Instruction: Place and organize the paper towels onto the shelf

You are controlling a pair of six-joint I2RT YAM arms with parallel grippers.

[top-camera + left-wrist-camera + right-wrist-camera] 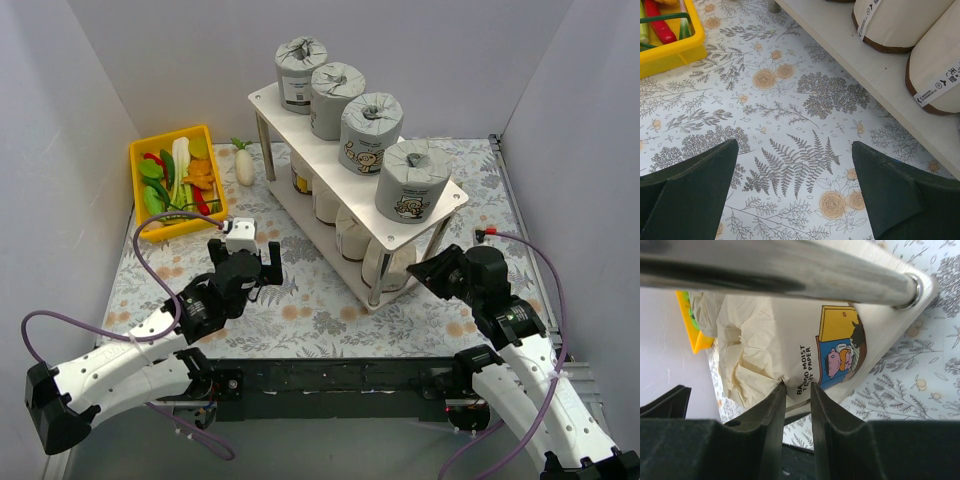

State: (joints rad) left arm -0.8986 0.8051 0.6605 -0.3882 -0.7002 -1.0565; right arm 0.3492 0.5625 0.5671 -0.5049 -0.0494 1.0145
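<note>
While on shelf [275, 103], eight paper towels [371, 130]

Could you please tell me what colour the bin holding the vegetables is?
Yellow; the bin shows best in the top external view.

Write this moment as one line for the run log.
left gripper open, empty, above cloth | right gripper at cream roll on shelf lower tier, grip unclear | four grey rolls on top tier

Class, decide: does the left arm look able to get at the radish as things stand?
Probably yes. The left claw is open over bare table, and nothing lies between it and the radish; the bin and shelf flank that path without blocking it.
</note>
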